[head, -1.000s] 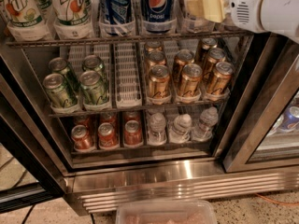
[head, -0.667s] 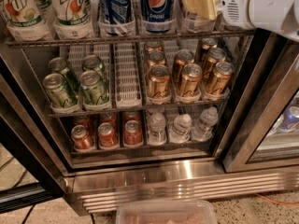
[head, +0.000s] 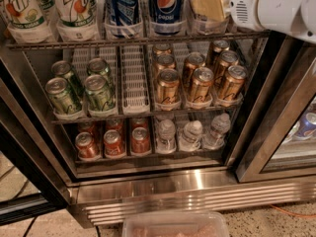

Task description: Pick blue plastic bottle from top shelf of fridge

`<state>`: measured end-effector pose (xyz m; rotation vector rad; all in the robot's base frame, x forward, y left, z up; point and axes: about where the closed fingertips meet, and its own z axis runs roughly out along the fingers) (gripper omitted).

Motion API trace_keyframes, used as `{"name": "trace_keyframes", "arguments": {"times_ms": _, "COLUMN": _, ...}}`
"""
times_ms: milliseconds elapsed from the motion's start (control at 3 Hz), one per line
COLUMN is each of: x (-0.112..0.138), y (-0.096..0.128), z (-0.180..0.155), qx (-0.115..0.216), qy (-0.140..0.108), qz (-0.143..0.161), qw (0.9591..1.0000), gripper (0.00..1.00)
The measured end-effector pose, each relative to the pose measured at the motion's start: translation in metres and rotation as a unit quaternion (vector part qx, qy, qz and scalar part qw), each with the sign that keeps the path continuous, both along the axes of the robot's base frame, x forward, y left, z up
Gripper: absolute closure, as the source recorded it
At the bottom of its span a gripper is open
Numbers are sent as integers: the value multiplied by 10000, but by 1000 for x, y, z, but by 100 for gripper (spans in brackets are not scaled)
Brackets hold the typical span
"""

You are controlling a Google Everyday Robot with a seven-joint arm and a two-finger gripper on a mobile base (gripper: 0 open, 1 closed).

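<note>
My white gripper (head: 211,4) is top right at the grey top shelf (head: 138,40); dark blue Pepsi bottles (head: 166,6), green cans (head: 98,90), gold cans (head: 200,83).

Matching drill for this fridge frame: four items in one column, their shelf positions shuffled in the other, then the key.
1 gripper
2 green cans
3 red cans
4 Pepsi bottles

a bottom rack, left
b top shelf, right end
c middle rack, left
d top shelf, centre

Pairs: 1-b, 2-c, 3-a, 4-d
</note>
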<state>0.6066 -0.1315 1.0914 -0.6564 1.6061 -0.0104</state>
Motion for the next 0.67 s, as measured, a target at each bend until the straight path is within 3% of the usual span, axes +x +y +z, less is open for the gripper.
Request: {"name": "trace_keyframes", "arguments": {"times_ms": 667, "x": 7, "y": 9, "z": -8, "qx": 6, "qy": 106, "qz": 50, "qw": 9999, "gripper": 40}}
